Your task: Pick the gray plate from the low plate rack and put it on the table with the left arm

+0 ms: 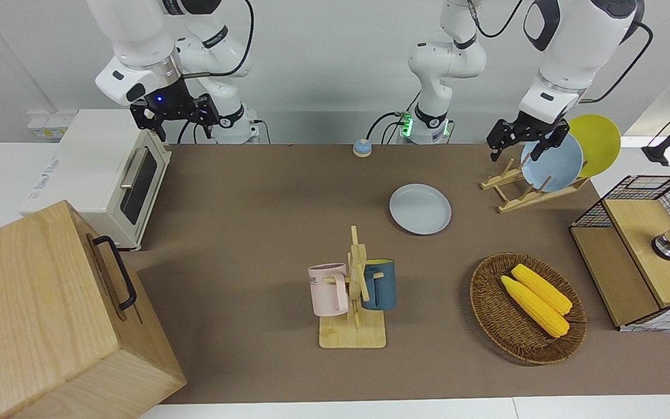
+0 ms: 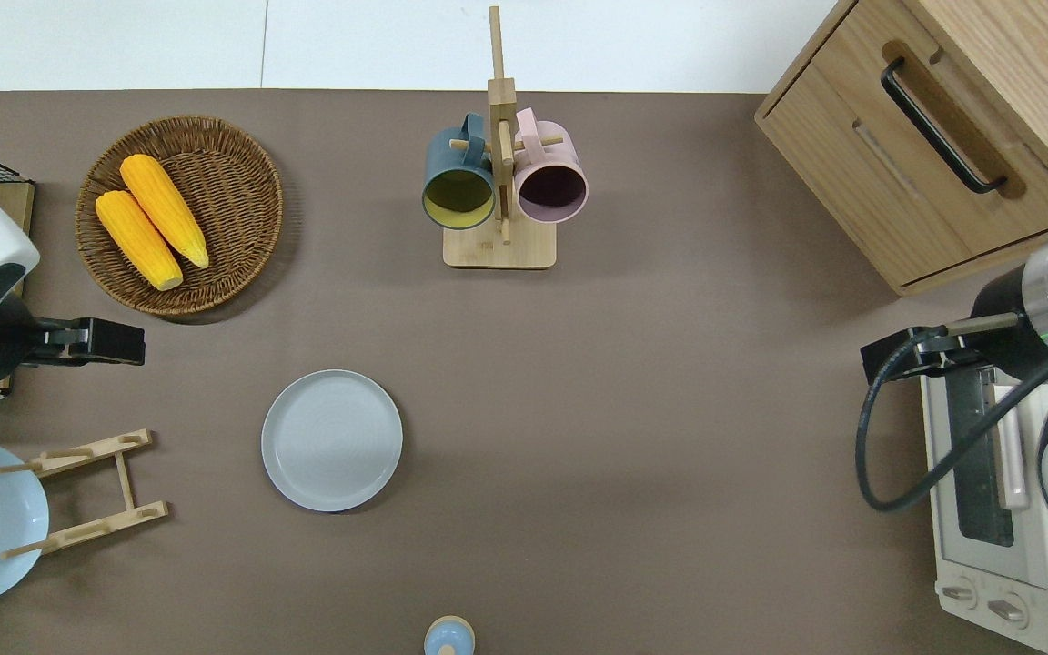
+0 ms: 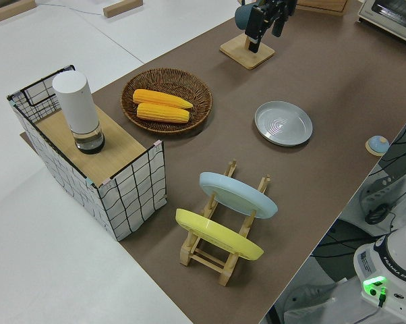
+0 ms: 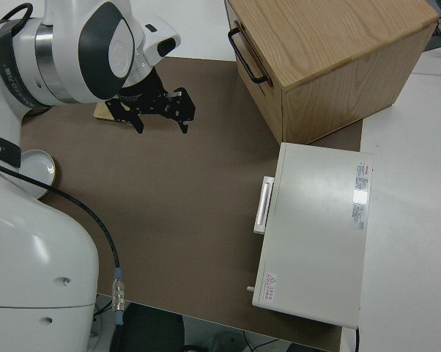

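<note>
The table (image 1: 253, 192) wears a plain brown mat with white showing at its edges, and pale walls stand where the robots are mounted. The gray plate (image 2: 332, 440) lies flat on the mat, face up, rim all round; being round, it has no long axis to speak of. It sits alone, between the low plate rack (image 2: 87, 491) and the middle of the table, nearer to the robots than the mug tree (image 2: 499, 173) and the wicker basket (image 2: 180, 215) of corn.

The left pincer (image 1: 522, 141) hangs up in the air with nothing in it, its fingers spread apart; the overhead view puts it over bare mat between the basket and the rack. The right arm is parked, and its pincer (image 1: 177, 113) also shows parted fingers.

The left side view shows both the light blue plate (image 3: 238, 194) and the yellow plate (image 3: 218, 234) leaning in the rack; the overhead view catches only the blue one, at its edge.
</note>
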`<action>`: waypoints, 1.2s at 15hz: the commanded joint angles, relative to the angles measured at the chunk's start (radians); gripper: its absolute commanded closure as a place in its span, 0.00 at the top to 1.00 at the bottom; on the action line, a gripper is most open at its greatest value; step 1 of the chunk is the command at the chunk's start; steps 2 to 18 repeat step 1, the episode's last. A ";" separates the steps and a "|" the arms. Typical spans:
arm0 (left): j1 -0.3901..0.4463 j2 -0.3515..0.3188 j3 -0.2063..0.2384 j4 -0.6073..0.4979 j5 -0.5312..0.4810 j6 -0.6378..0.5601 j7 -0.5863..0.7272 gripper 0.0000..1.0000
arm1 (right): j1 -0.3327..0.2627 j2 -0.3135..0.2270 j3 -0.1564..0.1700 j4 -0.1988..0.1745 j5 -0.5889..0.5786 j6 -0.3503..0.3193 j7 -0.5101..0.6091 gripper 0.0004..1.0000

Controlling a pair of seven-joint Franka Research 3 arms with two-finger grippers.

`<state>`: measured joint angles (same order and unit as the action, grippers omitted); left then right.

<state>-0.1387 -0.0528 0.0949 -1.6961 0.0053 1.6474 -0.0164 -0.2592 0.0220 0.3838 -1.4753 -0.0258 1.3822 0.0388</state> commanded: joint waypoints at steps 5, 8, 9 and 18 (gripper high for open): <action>0.014 -0.001 -0.017 0.000 0.019 -0.011 0.007 1.00 | -0.023 -0.002 0.021 0.007 -0.005 -0.011 0.012 0.98; 0.014 -0.001 -0.017 0.000 0.019 -0.011 0.007 1.00 | -0.023 -0.002 0.021 0.007 -0.005 -0.011 0.012 0.98; 0.014 -0.001 -0.017 0.000 0.019 -0.011 0.007 1.00 | -0.023 -0.002 0.021 0.007 -0.005 -0.011 0.012 0.98; 0.014 -0.001 -0.017 0.000 0.019 -0.011 0.007 1.00 | -0.023 -0.002 0.021 0.007 -0.005 -0.011 0.012 0.98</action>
